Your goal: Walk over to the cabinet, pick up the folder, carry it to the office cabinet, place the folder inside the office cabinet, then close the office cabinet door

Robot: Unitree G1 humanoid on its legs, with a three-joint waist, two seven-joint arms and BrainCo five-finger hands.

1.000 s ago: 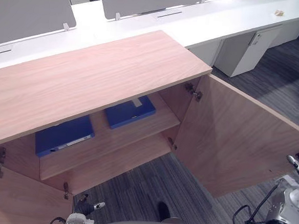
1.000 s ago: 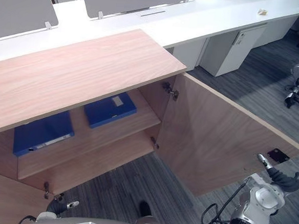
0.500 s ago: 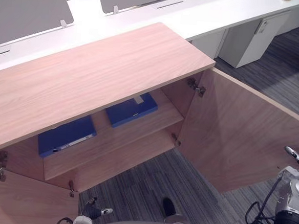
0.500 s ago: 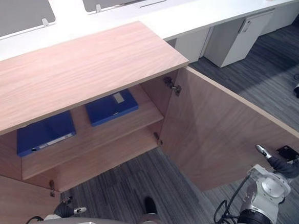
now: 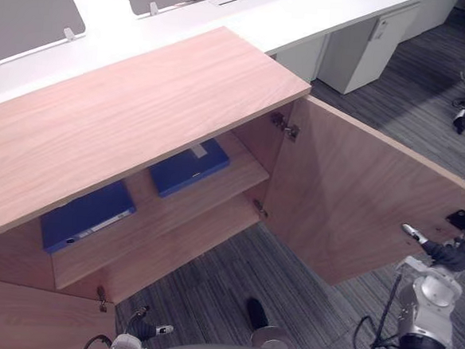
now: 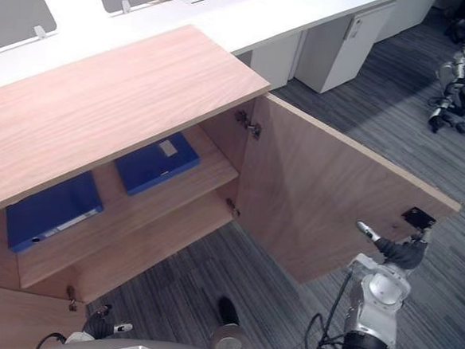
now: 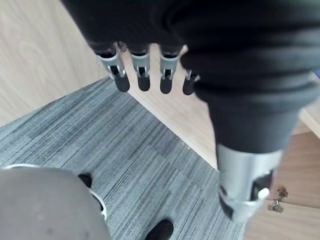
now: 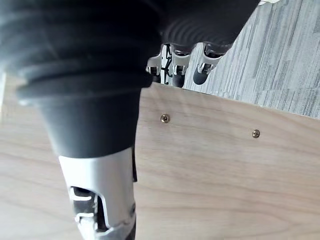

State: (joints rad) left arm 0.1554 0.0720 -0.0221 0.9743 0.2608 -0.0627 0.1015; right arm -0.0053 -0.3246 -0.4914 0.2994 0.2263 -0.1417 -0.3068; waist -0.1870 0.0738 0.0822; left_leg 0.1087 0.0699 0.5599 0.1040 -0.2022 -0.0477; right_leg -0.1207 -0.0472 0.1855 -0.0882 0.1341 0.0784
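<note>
Folder, blue [image 5: 189, 167]: lies flat on the upper shelf [image 5: 230, 186] inside the open wooden cabinet [image 5: 133, 112], toward its right end. White label [image 5: 198, 150] on its cover; print too small to read.

Second blue folder [image 5: 86, 216]: same shelf, toward the left end, well apart from the first. Pale strip along its near edge, writing not legible.

Lower shelf [image 5: 171, 246] sits beneath, bare wood.

Right door [image 5: 358, 207] swung wide, hung on metal hinges [image 5: 286, 129]; small black plate [image 5: 462, 218] at its outer top corner. Left door [image 5: 23, 320] also open, at the near left.

Right robot hand [image 6: 395, 250]: just beside the right door's outer edge, under the black plate, fingers [image 8: 175, 75] loosely extended, holding nothing. Contact with the door: cannot tell.

Left robot hand [image 7: 165, 75]: low over the grey striped carpet [image 5: 311, 308] before the cabinet, fingers straight in a row, empty.

Behind the cabinet: long white tabletop [image 5: 251, 20] with grey divider screens [image 5: 28, 8].
</note>
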